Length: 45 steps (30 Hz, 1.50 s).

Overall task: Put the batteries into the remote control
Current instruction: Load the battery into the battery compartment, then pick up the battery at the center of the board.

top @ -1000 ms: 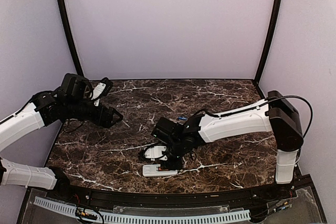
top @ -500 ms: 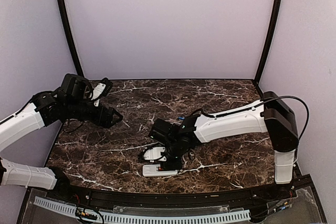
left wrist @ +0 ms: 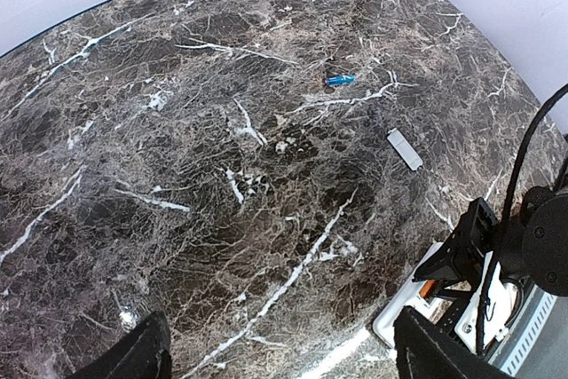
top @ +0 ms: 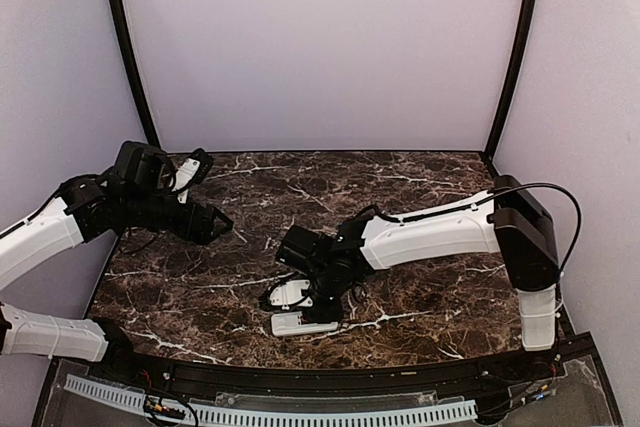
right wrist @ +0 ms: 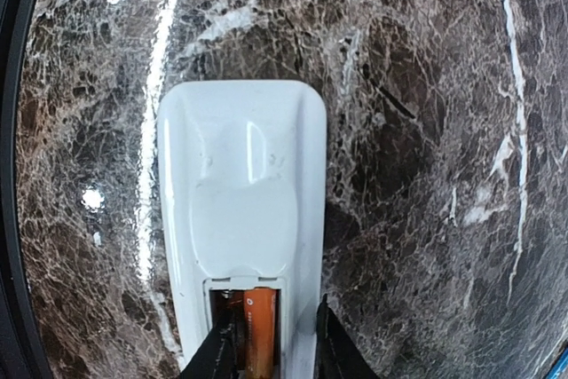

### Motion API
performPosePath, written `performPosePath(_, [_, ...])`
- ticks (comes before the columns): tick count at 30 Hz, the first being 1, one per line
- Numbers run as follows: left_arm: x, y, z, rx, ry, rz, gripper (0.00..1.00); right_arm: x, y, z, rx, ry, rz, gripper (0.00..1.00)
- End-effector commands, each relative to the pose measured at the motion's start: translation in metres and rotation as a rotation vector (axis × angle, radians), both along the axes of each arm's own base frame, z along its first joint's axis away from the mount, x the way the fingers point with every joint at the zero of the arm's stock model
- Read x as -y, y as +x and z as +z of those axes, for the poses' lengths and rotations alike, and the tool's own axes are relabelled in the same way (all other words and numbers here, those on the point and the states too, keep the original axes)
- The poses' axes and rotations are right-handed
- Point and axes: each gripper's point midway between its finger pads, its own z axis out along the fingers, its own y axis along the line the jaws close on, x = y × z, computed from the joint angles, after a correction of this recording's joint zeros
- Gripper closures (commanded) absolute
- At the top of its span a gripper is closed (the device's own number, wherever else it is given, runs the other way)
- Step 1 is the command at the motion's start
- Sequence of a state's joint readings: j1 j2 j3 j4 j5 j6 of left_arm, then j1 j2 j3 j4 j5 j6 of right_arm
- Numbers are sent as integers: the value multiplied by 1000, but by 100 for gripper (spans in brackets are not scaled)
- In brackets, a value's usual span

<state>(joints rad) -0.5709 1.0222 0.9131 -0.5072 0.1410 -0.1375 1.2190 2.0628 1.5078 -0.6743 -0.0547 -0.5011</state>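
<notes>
Near the front edge of the marble table (left wrist: 177, 175), about midway along it, the white remote control (right wrist: 244, 201) lies back-up with its compartment uncovered. The orange-red battery (right wrist: 259, 330) lies inside. The right gripper (right wrist: 275, 342) straddles it, jaws slightly apart and clamped on nothing. If the battery is not fully seated, lifting away could flick it out or drag the light remote. Toward the table's middle lie a small white strip (left wrist: 406, 148), perhaps the cover, and the blue battery (left wrist: 340, 80), which could roll if nudged. At the left edge the left gripper (left wrist: 284, 350) hangs wide apart, empty.
</notes>
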Motion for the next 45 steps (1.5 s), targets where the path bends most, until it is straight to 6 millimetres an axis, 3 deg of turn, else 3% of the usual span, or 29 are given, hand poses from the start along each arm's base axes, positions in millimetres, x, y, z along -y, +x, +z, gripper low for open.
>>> performPosePath(1, [-5, -3, -3, 3, 14, -2, 14, -3, -4, 7, -12, -10, 12, 69])
performPosePath(14, [-3, 0, 0, 7, 19, -8, 14, -10, 0, 52, 3, 67, 4, 63])
performPosePath(17, [-4, 0, 1, 10, 19, -3, 14, -16, 26, 83, 12, 166, -119, 65])
performPosePath(19, [-6, 0, 4, 21, 17, 3, 14, -12, 59, 104, -18, 241, -286, 68])
performPosePath(21, [-7, 0, 5, 30, 16, 10, 14, 0, 93, 113, -64, 290, -444, 68])
performPosePath(23, [-8, 0, 6, 35, 13, 13, 14, 17, 128, 107, -84, 300, -596, 67])
performPosePath(26, [-8, 0, 4, 27, 13, 18, 14, 45, 174, 86, -48, 257, -772, 56])
performPosePath(32, [-8, -1, 3, 20, 12, 15, 14, 60, 224, 69, -10, 294, -795, 34])
performPosePath(37, [-8, -1, 0, 12, 15, 12, 14, 65, 250, 43, 6, 240, -745, 32])
performPosePath(45, [-9, -1, 1, 16, 26, 11, 14, 80, 259, 6, -6, 173, -725, 40])
